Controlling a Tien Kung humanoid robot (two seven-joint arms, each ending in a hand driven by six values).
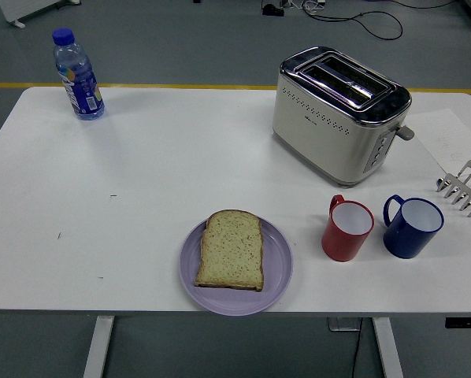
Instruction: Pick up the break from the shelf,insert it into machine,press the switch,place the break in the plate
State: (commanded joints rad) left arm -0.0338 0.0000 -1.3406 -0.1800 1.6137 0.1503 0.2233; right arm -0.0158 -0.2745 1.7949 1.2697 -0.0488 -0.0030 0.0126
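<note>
Nearby, on the white table (pixel 141 181), a red mug (pixel 347 229) and a blue mug (pixel 413 227) stand side by side at the right, just in front of the toaster (pixel 338 114), whose two slots face up. A metal rack (pixel 465 189) sits at the right edge, and a water bottle (pixel 78 75) stands at the far left corner. Neither hand shows, so their state cannot be told. One slice of bread (pixel 231 250) lies flat on the lilac plate (pixel 279 268) near the front edge.
</note>
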